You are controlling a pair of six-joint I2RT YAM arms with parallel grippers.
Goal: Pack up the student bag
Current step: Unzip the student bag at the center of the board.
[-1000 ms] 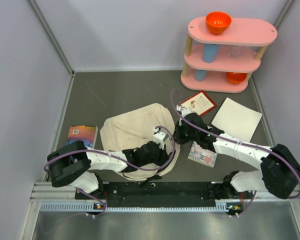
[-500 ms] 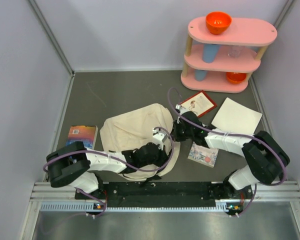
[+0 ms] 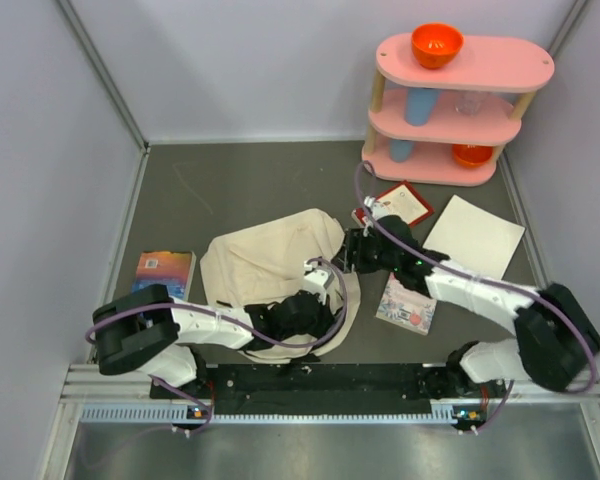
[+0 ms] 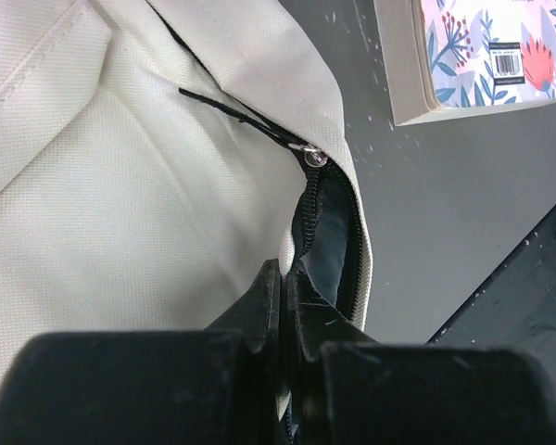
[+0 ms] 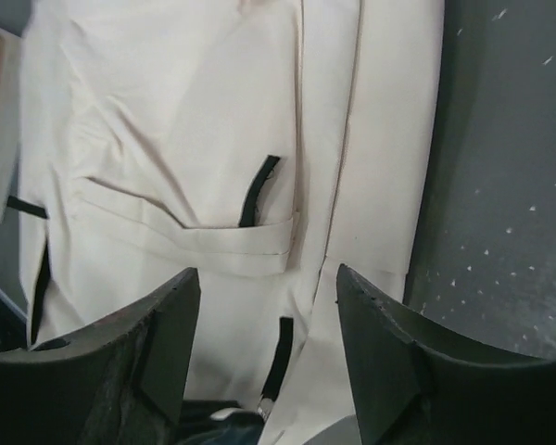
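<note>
The student bag [image 3: 270,262], a cream canvas backpack with black trim, lies flat on the grey table in front of the arms. My left gripper [image 3: 315,303] is at its near right edge. In the left wrist view, this gripper [image 4: 285,269] is shut on the cream edge of the bag [image 4: 120,185], beside the part-open zipper and below its metal pull [image 4: 313,156]. My right gripper [image 3: 352,252] hovers at the bag's right side. In the right wrist view, it [image 5: 269,278] stands open over the bag's front pocket [image 5: 185,232] with nothing between its fingers.
A floral-covered book [image 3: 405,308] lies right of the bag, under the right arm. A colourful book [image 3: 164,270] lies to the left. A red booklet [image 3: 398,207] and a white sheet [image 3: 473,237] lie at the back right, before a pink shelf [image 3: 460,110] with orange bowls.
My right gripper has gone from shut to open and shifted slightly toward the far side at the bag's right edge. The left gripper stays shut on the bag.
</note>
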